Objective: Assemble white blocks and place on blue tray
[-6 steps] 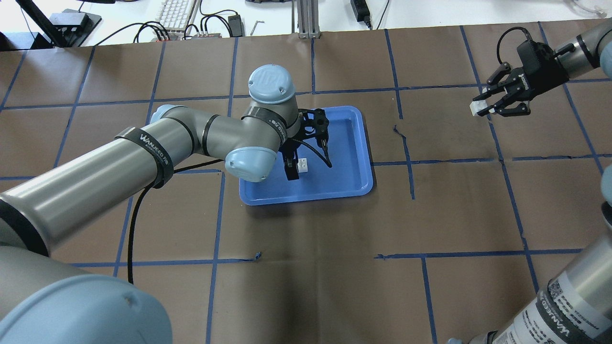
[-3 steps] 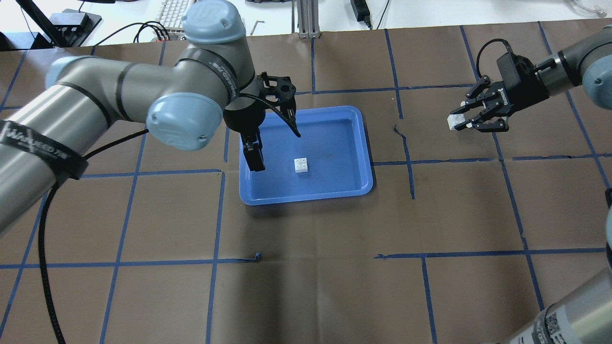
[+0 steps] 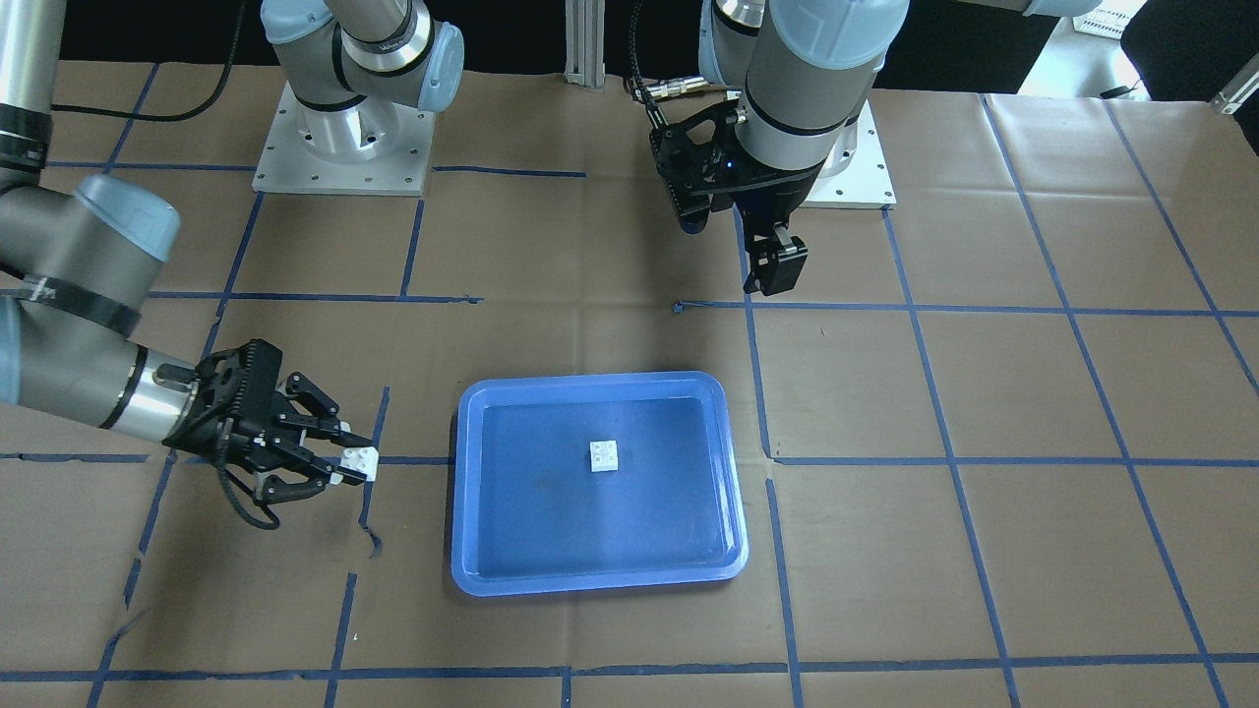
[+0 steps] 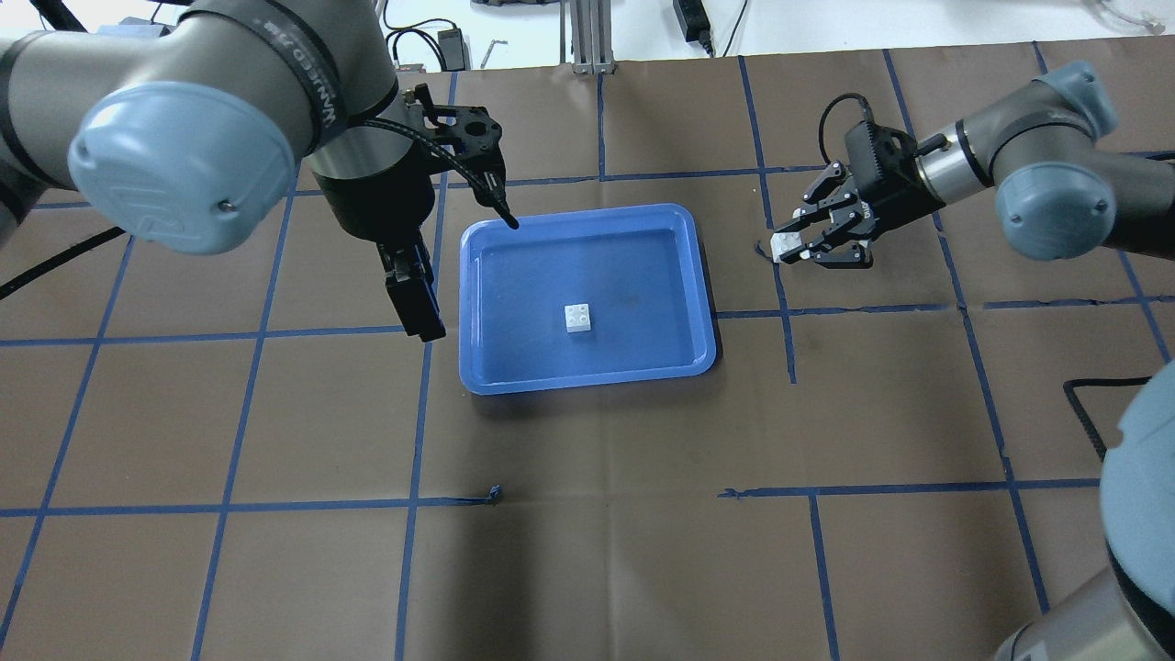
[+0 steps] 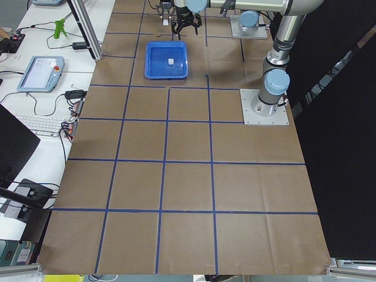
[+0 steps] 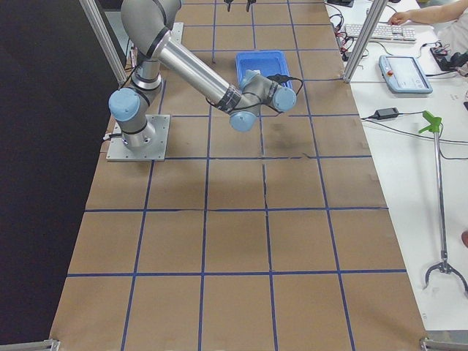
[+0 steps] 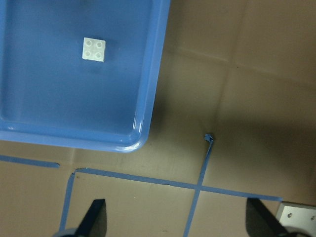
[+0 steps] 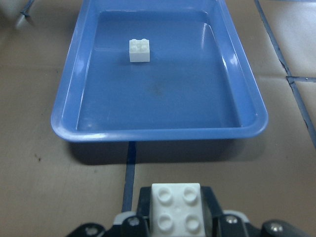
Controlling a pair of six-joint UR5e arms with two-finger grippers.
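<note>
One white block (image 4: pixel 578 318) sits studs up near the middle of the blue tray (image 4: pixel 587 378); it also shows in the left wrist view (image 7: pixel 94 49) and the right wrist view (image 8: pixel 139 50). My left gripper (image 7: pixel 177 224) is open and empty, raised above the table just outside the tray's left rim; one of its fingers (image 4: pixel 415 298) shows in the overhead view. My right gripper (image 4: pixel 797 250) is shut on the second white block (image 8: pixel 176 207), studs up, low over the table just right of the tray.
The table is covered in brown paper with a blue tape grid. A torn tape end (image 4: pixel 496 492) lies in front of the tray. A keyboard, cables and a metal post (image 4: pixel 587 37) stand beyond the table's far edge.
My left gripper has let go of the block on the tray, risen and pulled back to the left, off the tray. My right gripper has carried its block leftward toward the tray.
</note>
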